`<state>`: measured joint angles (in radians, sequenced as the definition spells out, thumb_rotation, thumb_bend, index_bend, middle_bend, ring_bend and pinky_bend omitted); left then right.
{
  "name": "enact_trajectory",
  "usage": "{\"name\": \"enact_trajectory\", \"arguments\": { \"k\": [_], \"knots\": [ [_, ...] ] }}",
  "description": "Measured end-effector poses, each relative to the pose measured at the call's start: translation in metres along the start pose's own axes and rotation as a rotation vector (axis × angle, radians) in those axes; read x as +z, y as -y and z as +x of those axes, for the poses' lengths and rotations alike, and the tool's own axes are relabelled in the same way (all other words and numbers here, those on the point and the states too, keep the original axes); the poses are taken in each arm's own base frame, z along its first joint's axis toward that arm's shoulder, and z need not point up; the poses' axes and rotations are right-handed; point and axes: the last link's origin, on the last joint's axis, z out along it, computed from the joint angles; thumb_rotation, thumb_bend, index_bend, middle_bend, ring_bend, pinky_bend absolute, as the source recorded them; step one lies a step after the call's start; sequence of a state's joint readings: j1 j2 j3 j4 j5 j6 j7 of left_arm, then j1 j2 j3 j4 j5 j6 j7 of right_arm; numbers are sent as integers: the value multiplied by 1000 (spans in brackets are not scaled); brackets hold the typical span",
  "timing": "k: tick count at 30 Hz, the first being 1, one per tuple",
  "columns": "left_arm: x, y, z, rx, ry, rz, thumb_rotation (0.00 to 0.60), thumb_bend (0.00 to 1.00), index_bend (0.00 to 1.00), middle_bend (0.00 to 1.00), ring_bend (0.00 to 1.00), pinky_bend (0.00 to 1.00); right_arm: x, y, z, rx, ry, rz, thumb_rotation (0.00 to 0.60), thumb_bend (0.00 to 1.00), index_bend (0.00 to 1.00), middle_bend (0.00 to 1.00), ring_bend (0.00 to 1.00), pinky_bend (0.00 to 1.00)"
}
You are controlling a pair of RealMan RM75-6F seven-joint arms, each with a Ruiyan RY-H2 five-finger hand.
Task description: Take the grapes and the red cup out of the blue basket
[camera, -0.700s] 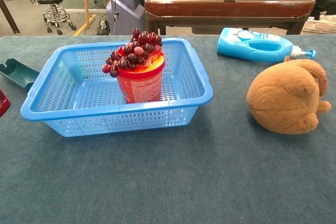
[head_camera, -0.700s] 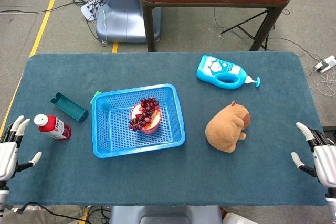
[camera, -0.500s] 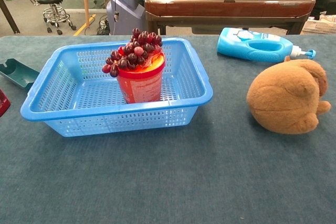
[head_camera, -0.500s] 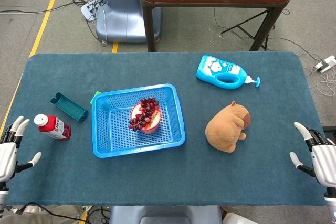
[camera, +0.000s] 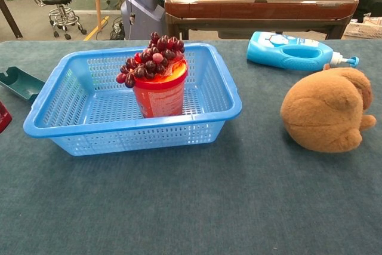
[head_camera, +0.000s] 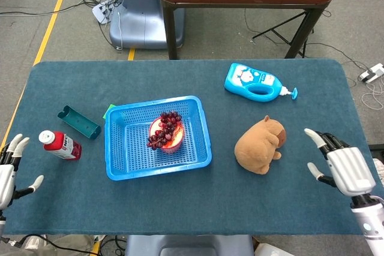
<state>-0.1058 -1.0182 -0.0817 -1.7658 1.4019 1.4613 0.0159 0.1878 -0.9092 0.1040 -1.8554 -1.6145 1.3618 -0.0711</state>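
A blue basket (head_camera: 123,160) (camera: 215,114) stands left of the table's middle. Inside it a red cup (head_camera: 174,143) (camera: 158,100) stands upright, and a bunch of dark red grapes (head_camera: 164,130) (camera: 150,60) lies across its top. My right hand (head_camera: 342,165) hovers open over the table's right side, well clear of the basket, just right of the plush toy. My left hand (head_camera: 8,171) is open at the table's front left corner, with nothing in it. Neither hand appears in the chest view.
A brown plush animal (head_camera: 260,144) (camera: 326,117) lies right of the basket. A blue pump bottle (head_camera: 257,83) (camera: 293,51) lies behind it. Left of the basket lie a red bottle with a white cap (head_camera: 60,145) and a teal tray (head_camera: 78,122) (camera: 19,82).
My right hand has moved left and forward over the table, toward the plush toy. My left hand has stayed almost still.
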Motion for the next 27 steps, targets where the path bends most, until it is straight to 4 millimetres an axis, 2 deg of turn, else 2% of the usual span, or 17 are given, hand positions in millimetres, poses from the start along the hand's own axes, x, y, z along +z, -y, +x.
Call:
{"name": "enact_trajectory", "arguments": {
  "k": [6,13,19,27],
  "knots": [
    [-3,1,2,-9,-3,0,600,279,0,0,0,196,55,41,12,-26,71,169,600,280,102,157,152,400],
    [-5,-1,4,-6,-10,-12,600,279,0,0,0,196,124,101,19,-76,129,346,600,279,109,120,121,373],
    [-5,-3,7,2,-13,-14,600,279,0,0,0,196,170,157,3,-94,166,452,600,279,109,120,119,356],
    [-5,-6,7,6,-13,-23,600,279,0,0,0,196,209,212,-26,-147,184,523,600,269,109,120,119,342]
  ]
}}
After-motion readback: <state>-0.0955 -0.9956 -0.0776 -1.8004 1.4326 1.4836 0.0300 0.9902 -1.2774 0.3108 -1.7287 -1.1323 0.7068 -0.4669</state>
